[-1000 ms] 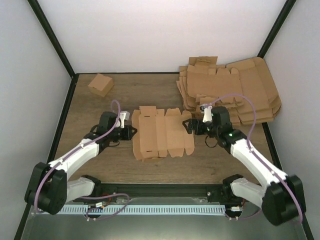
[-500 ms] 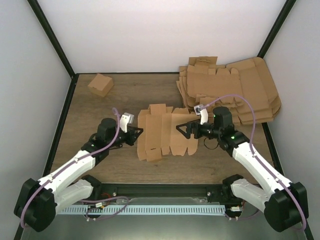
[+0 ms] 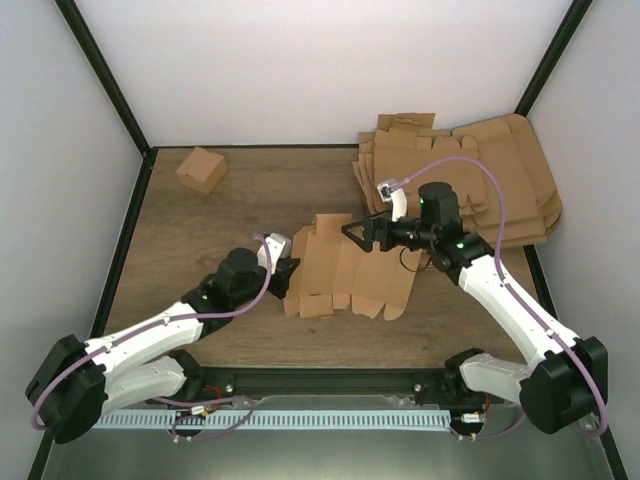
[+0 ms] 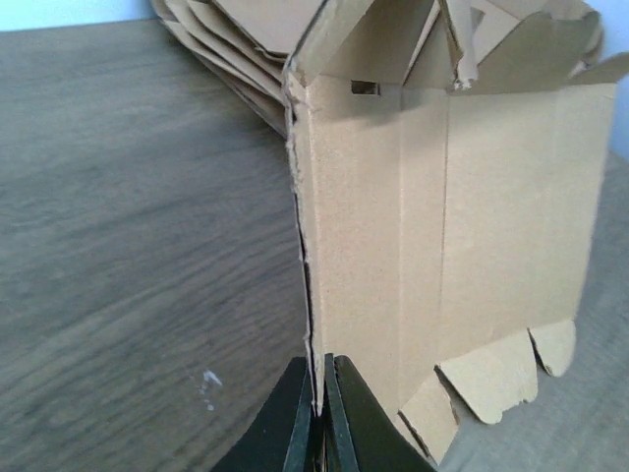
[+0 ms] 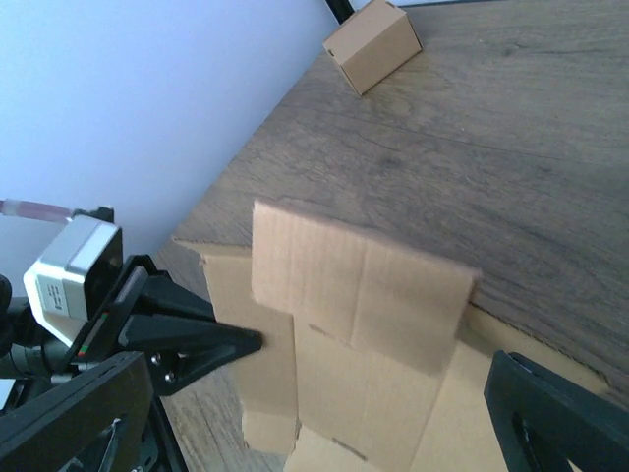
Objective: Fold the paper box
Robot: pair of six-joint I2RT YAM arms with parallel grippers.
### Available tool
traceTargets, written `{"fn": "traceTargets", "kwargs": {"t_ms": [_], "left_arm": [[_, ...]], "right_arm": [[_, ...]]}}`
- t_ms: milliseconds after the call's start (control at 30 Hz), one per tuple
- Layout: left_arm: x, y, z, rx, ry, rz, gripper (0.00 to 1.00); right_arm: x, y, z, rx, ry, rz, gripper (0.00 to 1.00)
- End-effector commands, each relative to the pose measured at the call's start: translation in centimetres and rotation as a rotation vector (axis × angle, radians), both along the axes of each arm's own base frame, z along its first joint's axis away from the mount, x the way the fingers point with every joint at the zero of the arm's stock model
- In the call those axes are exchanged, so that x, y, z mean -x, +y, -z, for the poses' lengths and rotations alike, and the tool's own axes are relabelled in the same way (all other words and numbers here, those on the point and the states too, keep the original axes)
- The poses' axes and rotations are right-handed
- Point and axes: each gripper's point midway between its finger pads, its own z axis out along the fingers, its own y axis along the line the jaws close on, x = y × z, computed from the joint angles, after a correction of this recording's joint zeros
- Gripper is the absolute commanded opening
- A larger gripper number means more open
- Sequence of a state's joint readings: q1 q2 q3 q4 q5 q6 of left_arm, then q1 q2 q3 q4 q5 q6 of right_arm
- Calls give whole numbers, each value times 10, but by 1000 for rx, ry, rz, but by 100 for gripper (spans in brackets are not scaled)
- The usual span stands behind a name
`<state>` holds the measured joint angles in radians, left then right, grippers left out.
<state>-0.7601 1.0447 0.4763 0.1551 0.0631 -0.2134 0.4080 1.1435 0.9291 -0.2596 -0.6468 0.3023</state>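
Nearest the desk's (image 3: 190, 240) front edge, the left gripper (image 3: 289, 272) is clamped shut on the left edge of the paper box (image 3: 352, 272), pinching the cardboard between its fingertips (image 4: 295, 413). The box lies mostly unfolded at mid-desk, plain brown. Over its far flap, the right gripper (image 3: 356, 233) hangs with jaws spread wide, holding nothing. Beyond, a stack of flat blanks (image 3: 480, 180) fills the far right corner, and a small folded box (image 3: 202, 168) sits in the far left corner.

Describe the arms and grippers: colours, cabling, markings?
The left arm and right arm have white links with black joints and bases. The left gripper and right gripper have black tapered fingers. A purple cable loops along each arm; a green light glows on the right arm.
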Motion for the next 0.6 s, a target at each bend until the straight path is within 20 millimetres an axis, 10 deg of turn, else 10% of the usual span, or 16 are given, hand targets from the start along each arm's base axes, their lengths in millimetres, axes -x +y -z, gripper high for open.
{"fn": "traceTargets", "kwargs": {"t_ms": [0, 400, 567], "left_arm": [[-17, 8, -16, -14, -110, -84, 4], [-15, 5, -16, 50, -71, -87, 4], [-19, -1, -19, 52, 12, -99, 4]], "right_arm": [[3, -4, -1, 35, 17, 19, 96], [57, -2, 34, -36, 139, -77, 95], [73, 19, 78, 48, 186, -87, 91]]}}
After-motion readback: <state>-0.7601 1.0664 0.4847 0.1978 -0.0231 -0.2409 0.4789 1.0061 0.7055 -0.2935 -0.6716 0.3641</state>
